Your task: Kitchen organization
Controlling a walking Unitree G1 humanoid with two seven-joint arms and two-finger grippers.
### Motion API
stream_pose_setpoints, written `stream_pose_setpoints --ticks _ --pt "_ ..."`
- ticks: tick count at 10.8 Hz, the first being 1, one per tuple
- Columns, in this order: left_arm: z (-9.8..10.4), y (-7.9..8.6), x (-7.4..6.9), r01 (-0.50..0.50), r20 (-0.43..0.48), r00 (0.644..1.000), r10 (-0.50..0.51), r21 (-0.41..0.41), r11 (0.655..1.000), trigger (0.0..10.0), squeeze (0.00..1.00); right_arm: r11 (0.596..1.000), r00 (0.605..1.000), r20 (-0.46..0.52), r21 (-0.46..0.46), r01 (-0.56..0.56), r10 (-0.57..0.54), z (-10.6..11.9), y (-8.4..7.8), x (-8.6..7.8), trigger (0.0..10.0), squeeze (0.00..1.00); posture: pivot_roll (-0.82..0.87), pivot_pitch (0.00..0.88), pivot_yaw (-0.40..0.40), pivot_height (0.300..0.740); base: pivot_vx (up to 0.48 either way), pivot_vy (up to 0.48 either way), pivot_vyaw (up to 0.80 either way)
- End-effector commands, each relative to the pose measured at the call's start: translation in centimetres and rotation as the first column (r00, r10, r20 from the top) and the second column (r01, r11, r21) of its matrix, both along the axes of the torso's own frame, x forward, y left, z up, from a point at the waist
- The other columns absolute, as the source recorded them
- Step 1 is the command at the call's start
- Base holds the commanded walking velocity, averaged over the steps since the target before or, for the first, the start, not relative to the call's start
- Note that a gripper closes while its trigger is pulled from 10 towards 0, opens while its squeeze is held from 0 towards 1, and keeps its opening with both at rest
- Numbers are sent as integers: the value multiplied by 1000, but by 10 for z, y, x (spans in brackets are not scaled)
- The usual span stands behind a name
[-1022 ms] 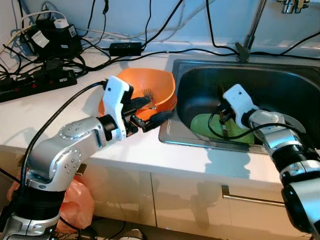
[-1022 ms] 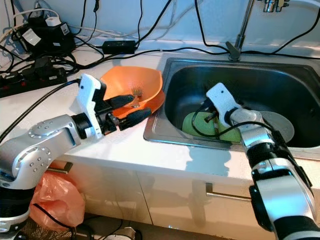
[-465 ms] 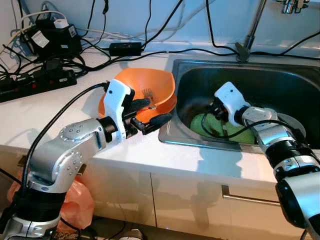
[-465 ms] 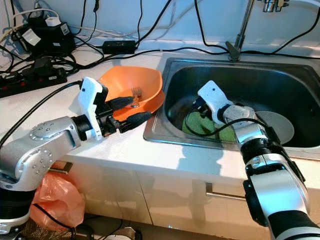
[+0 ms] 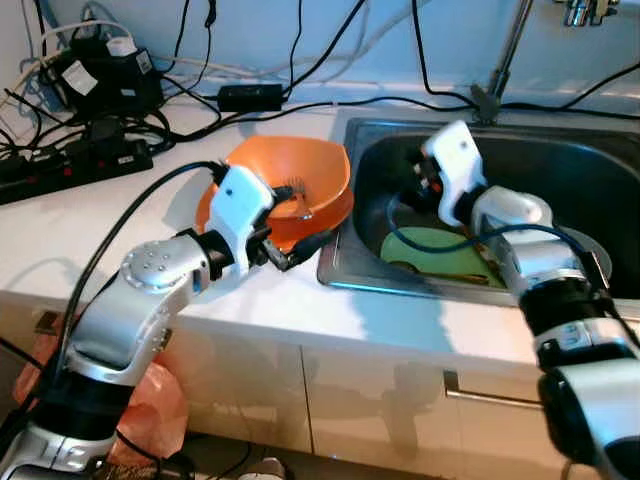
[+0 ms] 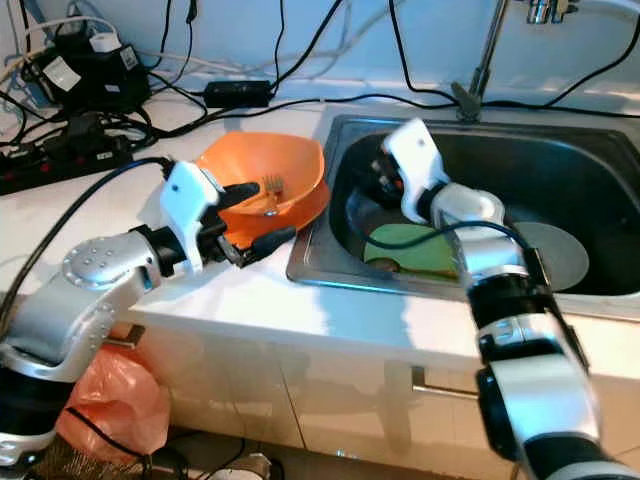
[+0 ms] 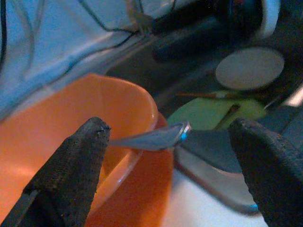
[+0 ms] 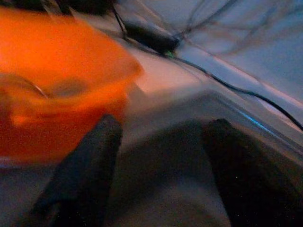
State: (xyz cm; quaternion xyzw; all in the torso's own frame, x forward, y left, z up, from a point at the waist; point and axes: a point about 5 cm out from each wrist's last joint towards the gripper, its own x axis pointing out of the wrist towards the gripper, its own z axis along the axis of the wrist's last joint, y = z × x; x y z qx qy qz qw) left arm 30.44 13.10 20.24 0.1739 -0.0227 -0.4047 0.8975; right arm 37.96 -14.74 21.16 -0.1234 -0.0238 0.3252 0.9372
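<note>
An orange bowl sits on the white counter against the sink's left rim, with a metal fork lying inside it. My left gripper is open at the bowl's near edge, one finger over the rim and one outside. In the left wrist view the fork's handle lies between the spread fingers, untouched. My right gripper hangs open and empty over the sink, above a green plate that has chopsticks on it.
The steel sink also holds a round grey plate. A faucet rises behind it. Power strips, adapters and many black cables crowd the back left of the counter. An orange bag lies on the floor below.
My right gripper has lifted off the green plate and swung up toward the sink's back left. My left gripper has edged closer to the bowl's rim.
</note>
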Motion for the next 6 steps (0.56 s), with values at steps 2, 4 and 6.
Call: stream_pose_setpoints --ticks 2,4,6 --pt "-1 -2 4 24 93 995 -31 69 997 10000 0 984 993 50 135 -117 111 25 15 -17 10000 0 197 41 77 740 0 0 0" --pt "-7 -4 2 51 137 988 -66 113 992 9647 0 970 988 67 191 -147 136 35 18 -29 10000 0 193 43 75 740 0 0 0" --pt "-11 -2 8 39 200 978 -65 132 990 4392 0 950 984 64 258 -175 164 42 23 -43 10000 0 193 43 76 740 0 0 0"
